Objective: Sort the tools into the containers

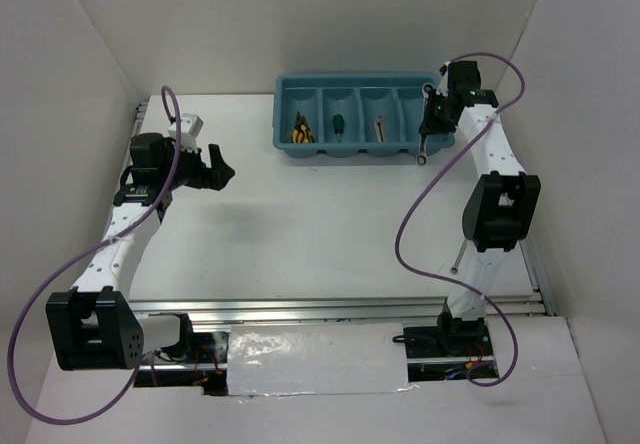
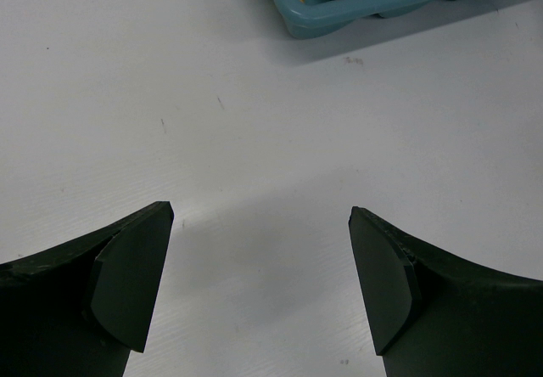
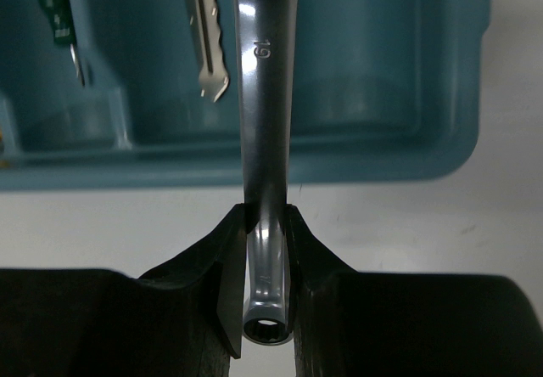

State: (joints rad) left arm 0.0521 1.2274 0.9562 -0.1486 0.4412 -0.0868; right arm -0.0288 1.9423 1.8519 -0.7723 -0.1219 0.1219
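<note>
You are on what looks like the last tool but one. Your right gripper (image 3: 266, 224) is pinching the wrench (image 3: 267, 97) close to its ring end, with both fingers pressed flat against the shank. In the right wrist view the wrench runs straight up the middle of the frame. It crosses the near wall of the tray (image 3: 382, 169) and reaches over the rightmost compartment, which shows nothing else inside. Its far end is cut off at the top of the frame, and you cannot tell whether it touches the tray anywhere.

Three compartments already hold something. In the top view, counting from the left of the tray, you have the pliers (image 1: 301, 132) in the first, the screwdriver (image 1: 339, 124) in the second and a silver tool (image 1: 380, 126) in the third. A loose silver tool shows on the table (image 1: 300, 224) beside the right arm in the top view.

Your left gripper (image 1: 215, 169) sits at the left of the top view, well apart from the tray. Its fingers are spread wide and hold nothing, with only bare table between them in its own wrist view.

So, by my reading, the sort is nearly finished. What comes next is to bring the wrench fully over that rightmost compartment, lower it and let go. The wrench is long, so it may catch on the rim.
</note>
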